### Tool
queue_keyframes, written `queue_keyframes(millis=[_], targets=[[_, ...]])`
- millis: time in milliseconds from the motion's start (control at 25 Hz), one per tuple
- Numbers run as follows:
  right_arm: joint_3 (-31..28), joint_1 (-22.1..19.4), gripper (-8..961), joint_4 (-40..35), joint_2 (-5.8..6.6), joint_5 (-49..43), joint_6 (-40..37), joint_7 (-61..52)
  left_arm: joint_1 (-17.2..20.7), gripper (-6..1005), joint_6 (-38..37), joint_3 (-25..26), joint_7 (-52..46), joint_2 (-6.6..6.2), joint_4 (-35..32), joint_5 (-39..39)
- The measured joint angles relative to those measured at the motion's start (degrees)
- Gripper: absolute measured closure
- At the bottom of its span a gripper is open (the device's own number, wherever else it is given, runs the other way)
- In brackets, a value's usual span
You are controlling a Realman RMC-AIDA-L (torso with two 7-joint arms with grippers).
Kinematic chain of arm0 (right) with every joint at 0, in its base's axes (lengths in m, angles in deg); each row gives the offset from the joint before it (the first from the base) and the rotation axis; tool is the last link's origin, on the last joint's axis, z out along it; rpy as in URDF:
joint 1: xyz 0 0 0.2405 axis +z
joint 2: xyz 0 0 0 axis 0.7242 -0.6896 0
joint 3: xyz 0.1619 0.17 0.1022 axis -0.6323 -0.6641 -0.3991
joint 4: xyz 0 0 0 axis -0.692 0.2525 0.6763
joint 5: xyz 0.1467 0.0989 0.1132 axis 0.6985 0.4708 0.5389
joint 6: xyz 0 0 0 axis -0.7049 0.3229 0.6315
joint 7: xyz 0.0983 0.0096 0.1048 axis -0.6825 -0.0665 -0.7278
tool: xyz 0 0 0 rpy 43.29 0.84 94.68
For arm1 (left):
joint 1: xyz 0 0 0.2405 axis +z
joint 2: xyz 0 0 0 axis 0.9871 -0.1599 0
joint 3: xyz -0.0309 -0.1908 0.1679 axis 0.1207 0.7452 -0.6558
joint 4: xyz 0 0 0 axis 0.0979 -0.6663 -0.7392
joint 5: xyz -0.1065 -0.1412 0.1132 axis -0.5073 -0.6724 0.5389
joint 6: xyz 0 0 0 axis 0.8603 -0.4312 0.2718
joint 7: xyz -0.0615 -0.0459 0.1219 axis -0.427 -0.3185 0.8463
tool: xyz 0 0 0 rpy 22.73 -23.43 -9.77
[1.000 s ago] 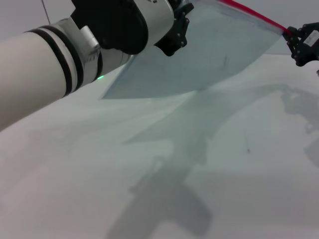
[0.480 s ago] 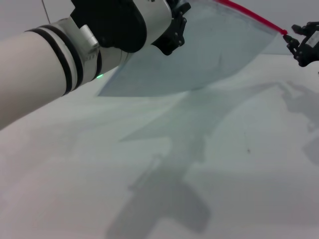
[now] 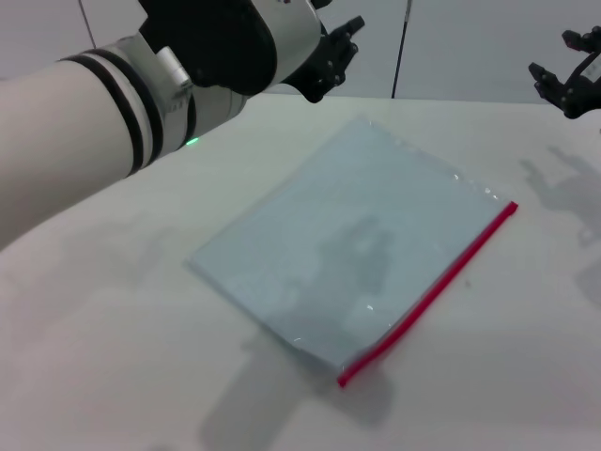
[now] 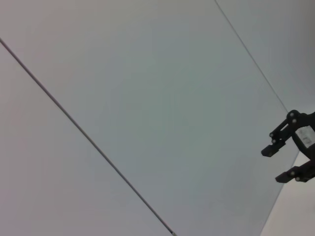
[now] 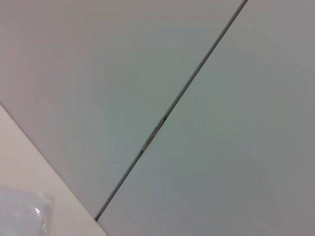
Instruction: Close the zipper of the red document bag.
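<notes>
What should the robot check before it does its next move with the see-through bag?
1. The red document bag lies flat on the table: ok.
2. The left gripper is nearly closed, holding nothing: ok.
3. The right gripper is open, up off the bag: ok.
4. The zipper is in plain sight along one edge: ok.
5. Zipper fully shut: cannot tell.

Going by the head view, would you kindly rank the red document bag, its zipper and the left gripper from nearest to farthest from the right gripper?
From the right gripper, raised at the table's far right:
1. The zipper, on the bag's right edge.
2. The red document bag, flat at mid-table.
3. The left gripper, raised at the top middle.
</notes>
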Motion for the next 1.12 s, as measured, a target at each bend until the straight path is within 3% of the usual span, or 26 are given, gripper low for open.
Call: queue_keyframes(millis=[200, 320, 400, 440, 480, 520, 600, 680, 720, 920, 1120], targets=[[0.5, -0.8, 422, 0.0, -0.14, 4.1, -1.2, 0.0, -0.6, 755, -0.2, 0.4, -0.4, 0.0, -1.2, 0.0], [0.2, -2.7, 412, 0.0, -0.17, 10.1, -5.8, 0.2, -0.5, 609, -3.7, 1.2, -1.2, 0.0, -3.7, -0.1], [0.1, -4.5, 413, 0.1, -0.15, 15.8, -10.0, 1.6, -0.1, 512, -10.5, 1.8, -2.6, -0.01, -8.1, -0.1], [0.1, -5.3, 414, 0.4, -0.26, 18.7, -11.5, 3.1, 0.0, 394, -14.1, 2.0, -3.5, -0.01, -10.8, -0.3], [0.4, -6.2, 415, 1.3, -0.45, 23.3, -13.5, 5.7, 0.1, 277, -23.5, 2.6, -5.9, -0.01, -17.5, -1.3], [0.7, -6.7, 415, 2.3, -0.63, 26.6, -14.9, 8.2, 0.1, 264, -23.5, 2.6, -5.9, -0.01, -17.5, -1.3], [1.6, -7.0, 417, 7.3, -0.81, 35.5, -18.3, 15.2, -0.1, 238, -33.5, 3.0, -8.0, -0.02, -24.9, -3.7], [2.2, -6.2, 418, 13.5, -0.69, 43.8, -21.1, 21.7, -1.9, 212, -50.9, 2.9, -10.5, -0.04, -39.2, -9.1], [2.4, -5.5, 419, 16.9, -0.62, 48.1, -22.8, 25.2, -1.9, 199, -50.9, 2.9, -10.5, -0.04, -39.2, -9.1], [1.7, -2.7, 420, 30.0, -0.39, 61.4, -29.4, 35.3, -7.8, 134, -74.4, 0.6, -17.3, 0.01, -61.0, -14.5], [1.7, -2.7, 417, 35.0, -0.45, 71.5, -32.5, 39.5, -9.0, 121, -88.6, -1.2, -23.8, 0.08, -70.8, -15.6]])
